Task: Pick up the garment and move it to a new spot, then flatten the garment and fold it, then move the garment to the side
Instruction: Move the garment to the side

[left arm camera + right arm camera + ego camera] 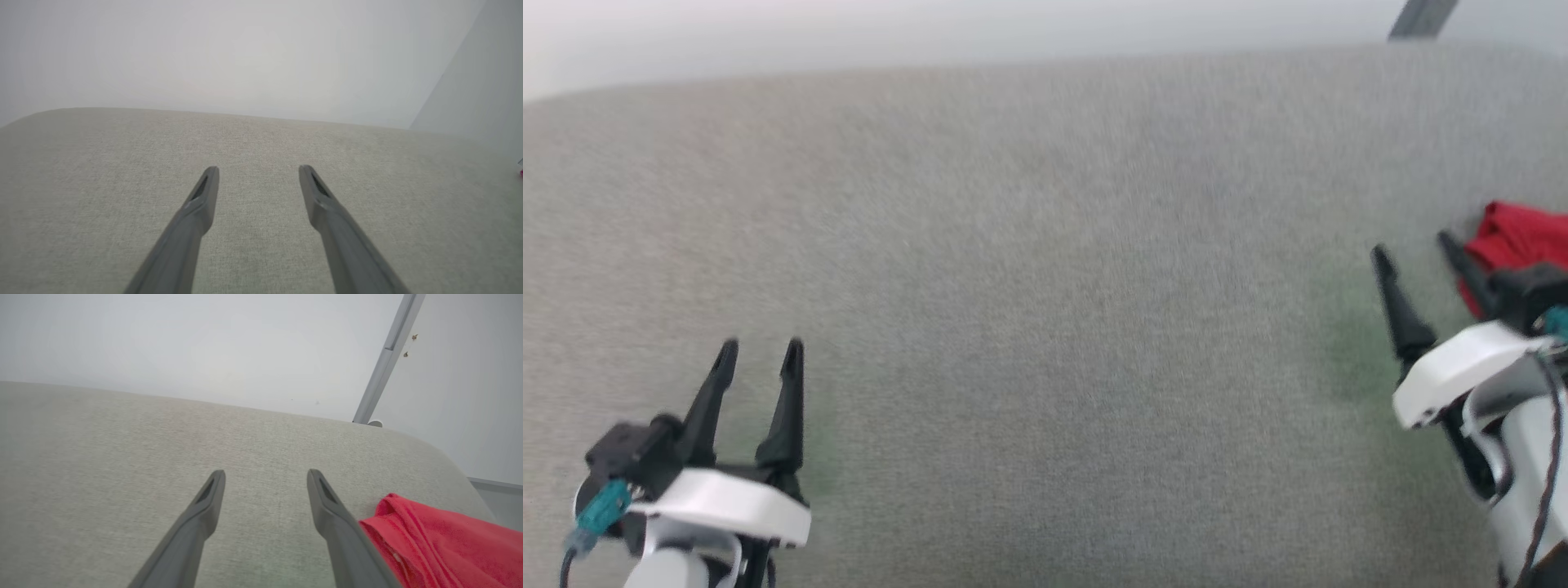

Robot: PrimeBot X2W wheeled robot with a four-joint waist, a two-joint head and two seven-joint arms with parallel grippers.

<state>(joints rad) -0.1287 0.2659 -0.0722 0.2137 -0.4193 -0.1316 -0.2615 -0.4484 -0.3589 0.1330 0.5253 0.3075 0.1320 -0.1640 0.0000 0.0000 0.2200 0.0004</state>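
The garment (pixel 1519 238) is a bunched red cloth lying on the grey fabric surface at the far right edge of the head view, partly cut off by the frame; no white panels show. In the right wrist view the garment (pixel 441 547) sits just right of the right finger. My right gripper (pixel 1414 247) is open, empty, immediately left of the garment, its right finger beside the cloth. My right gripper (pixel 265 475) hovers over bare fabric. My left gripper (pixel 760 349) is open and empty at the lower left, far from the garment; my left gripper (pixel 258 169) points across bare grey surface.
A wide grey fabric surface (pixel 1045 286) spans the view, its far edge (pixel 204 403) meeting a pale wall. A grey metal bar (pixel 386 355) rises behind the surface at the far right. The surface's right end curves down near the garment.
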